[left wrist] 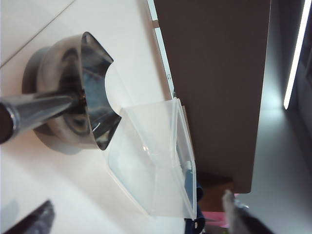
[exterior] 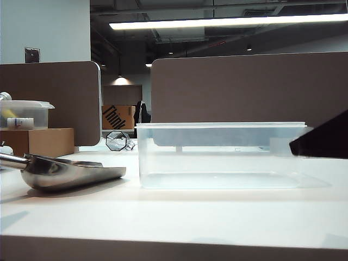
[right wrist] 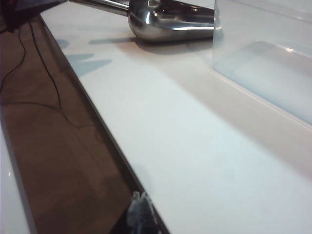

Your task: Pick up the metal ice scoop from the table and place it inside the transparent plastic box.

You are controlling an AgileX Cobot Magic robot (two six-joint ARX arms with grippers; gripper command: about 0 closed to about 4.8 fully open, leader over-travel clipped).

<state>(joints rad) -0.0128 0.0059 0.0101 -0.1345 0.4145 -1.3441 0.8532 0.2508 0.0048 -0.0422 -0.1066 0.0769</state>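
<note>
I have the metal ice scoop (exterior: 70, 173) lying on the white table (exterior: 179, 217), at the left of the exterior view. Its rod handle runs off toward that view's left edge. Its flat lip points at the transparent plastic box (exterior: 220, 155), and the 2 are just beside each other. I cannot tell whether the lip touches the box wall. The box stands upright on the table, near the middle and right of that view.

The left gripper (left wrist: 136, 222) hangs behind the scoop's handle end, looking along the handle (left wrist: 36, 109) toward the bowl and the box beyond it. Its 2 fingers show only at the lower corners of the left wrist view, set wide apart, with nothing between them.

The right gripper (exterior: 307, 144) comes in as a dark shape from the right edge of the exterior view, level with the box's rim and in front of its right end. Its fingers are together, with nothing between them. Its wrist view looks low across the table's front edge toward the scoop and the corner of the box.

Behind the scoop, a smaller lidded tub (exterior: 24, 114) sits on a cardboard box (exterior: 43, 141).
</note>
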